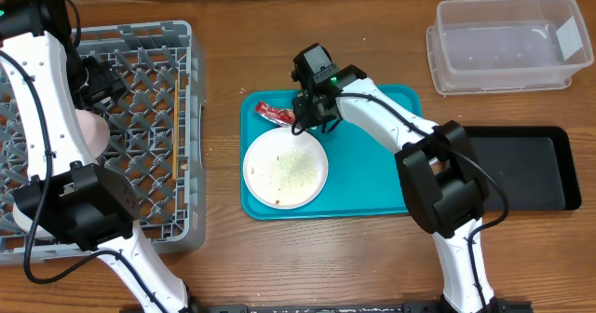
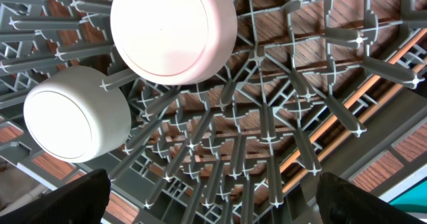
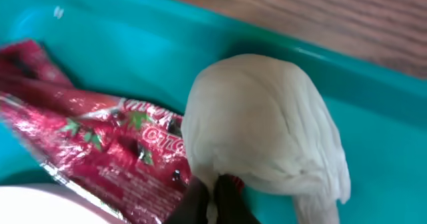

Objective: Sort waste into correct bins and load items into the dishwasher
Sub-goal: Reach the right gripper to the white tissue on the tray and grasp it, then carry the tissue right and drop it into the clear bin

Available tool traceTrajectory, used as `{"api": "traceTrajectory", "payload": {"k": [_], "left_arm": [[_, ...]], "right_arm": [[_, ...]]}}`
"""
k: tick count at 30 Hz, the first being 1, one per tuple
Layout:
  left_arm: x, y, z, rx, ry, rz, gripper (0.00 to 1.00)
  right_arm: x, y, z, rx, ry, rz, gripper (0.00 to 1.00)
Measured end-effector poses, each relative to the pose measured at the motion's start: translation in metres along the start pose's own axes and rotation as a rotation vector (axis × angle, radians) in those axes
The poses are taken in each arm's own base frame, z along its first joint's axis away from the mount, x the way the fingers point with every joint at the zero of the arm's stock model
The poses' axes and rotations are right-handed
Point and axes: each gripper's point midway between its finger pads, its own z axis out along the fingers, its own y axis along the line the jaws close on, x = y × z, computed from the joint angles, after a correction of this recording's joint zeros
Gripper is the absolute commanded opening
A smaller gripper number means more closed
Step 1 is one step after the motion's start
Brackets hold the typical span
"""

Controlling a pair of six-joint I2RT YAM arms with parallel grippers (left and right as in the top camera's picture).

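Right gripper (image 3: 215,194) on the shallow teal plastic serving tray (image 1: 382,183). Its dark fingers are closed together at the near edge of the crumpled white tissue (image 3: 267,131) and appear to pinch a fold of it. The tissue is a soft, matte, domed wad that lies directly ahead of the fingertips, near the tray's far rim. Just beside it is the small red crinkled foil wrapper (image 3: 100,144), glossy and flat, its long axis running diagonally away from the fingers. The clear rigid plastic tub (image 1: 499,82) and the shallow black rectangular tray (image 1: 521,169) lie on this arm's side. The left gripper (image 2: 213,211), jaws spread wide and empty, hangs well apart over the grey plastic lattice dish rack (image 1: 140,71).
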Motion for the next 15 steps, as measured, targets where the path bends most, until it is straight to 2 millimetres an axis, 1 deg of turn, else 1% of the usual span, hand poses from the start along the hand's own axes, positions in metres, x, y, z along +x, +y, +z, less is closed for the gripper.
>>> {"api": "traceTrajectory", "payload": {"k": [4,7,8,10,11,12,15], "left_arm": [[0.000,0.000,0.000,0.000,0.000,0.000,1.00],[0.000,0.000,0.000,0.000,0.000,0.000,1.00],[0.000,0.000,0.000,0.000,0.000,0.000,1.00],[0.000,0.000,0.000,0.000,0.000,0.000,1.00],[0.000,0.000,0.000,0.000,0.000,0.000,1.00],[0.000,0.000,0.000,0.000,0.000,0.000,1.00],[0.000,0.000,0.000,0.000,0.000,0.000,1.00]], "right_arm": [[0.001,-0.006,-0.003,0.030,0.004,0.035,0.04],[-0.006,-0.009,-0.017,0.044,-0.027,0.082,0.04],[-0.011,-0.011,-0.026,0.045,-0.047,0.099,0.04],[-0.021,-0.015,-0.049,0.042,-0.090,0.136,0.04],[-0.027,-0.018,-0.068,0.042,-0.121,0.157,0.04],[-0.030,-0.019,-0.079,0.039,-0.140,0.168,0.04],[-0.046,-0.030,-0.134,0.034,-0.236,0.219,0.04]]}}
